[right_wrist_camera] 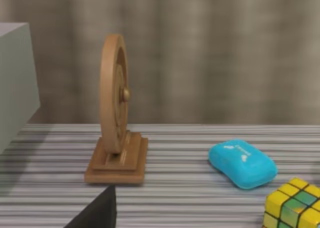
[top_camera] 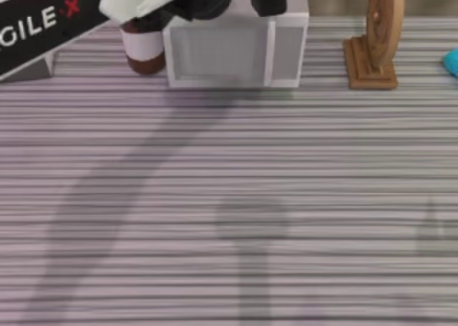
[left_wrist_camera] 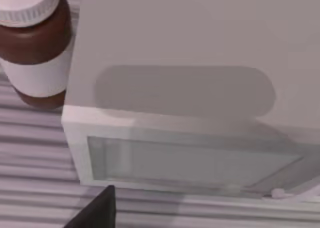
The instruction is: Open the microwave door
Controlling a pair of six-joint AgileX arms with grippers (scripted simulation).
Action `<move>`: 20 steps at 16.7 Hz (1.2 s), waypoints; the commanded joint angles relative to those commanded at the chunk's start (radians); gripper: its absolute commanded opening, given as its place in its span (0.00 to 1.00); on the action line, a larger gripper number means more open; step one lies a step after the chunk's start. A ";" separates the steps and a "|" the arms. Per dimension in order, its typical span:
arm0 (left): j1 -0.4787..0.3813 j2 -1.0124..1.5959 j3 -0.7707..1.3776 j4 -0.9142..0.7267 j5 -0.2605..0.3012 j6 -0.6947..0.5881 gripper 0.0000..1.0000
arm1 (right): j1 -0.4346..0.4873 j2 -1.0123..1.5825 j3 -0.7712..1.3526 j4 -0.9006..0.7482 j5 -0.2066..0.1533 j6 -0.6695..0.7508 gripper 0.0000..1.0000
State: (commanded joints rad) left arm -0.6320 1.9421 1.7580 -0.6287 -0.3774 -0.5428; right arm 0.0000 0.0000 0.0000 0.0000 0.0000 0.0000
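Observation:
The microwave (top_camera: pixel 236 36) stands at the back middle of the table, its front facing the near edge. The microwave door (top_camera: pixel 218 54) lies flush and shut, with its thin white handle bar (top_camera: pixel 270 54) beside the plain control panel (top_camera: pixel 288 51). My left gripper (top_camera: pixel 229 1) hovers over the microwave's top, open and holding nothing. In the left wrist view one dark finger (left_wrist_camera: pixel 97 213) hangs in front of the door window (left_wrist_camera: pixel 190 160), apart from the handle (left_wrist_camera: pixel 295 193). My right arm is parked out of the top view, and only one finger (right_wrist_camera: pixel 97 213) shows.
A brown bottle with a white label (top_camera: pixel 143 51) stands just left of the microwave. Right of the microwave is a wooden wheel on a base (top_camera: pixel 373 43), then a blue object (right_wrist_camera: pixel 242 163) and a colour cube (right_wrist_camera: pixel 295 205). The black shape back left is my left arm.

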 joint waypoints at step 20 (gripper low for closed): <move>-0.046 0.530 0.402 -0.030 -0.028 -0.027 1.00 | 0.000 0.000 0.000 0.000 0.000 0.000 1.00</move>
State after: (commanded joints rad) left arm -0.6784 2.4724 2.1605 -0.6588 -0.4057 -0.5694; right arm 0.0000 0.0000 0.0000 0.0000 0.0000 0.0000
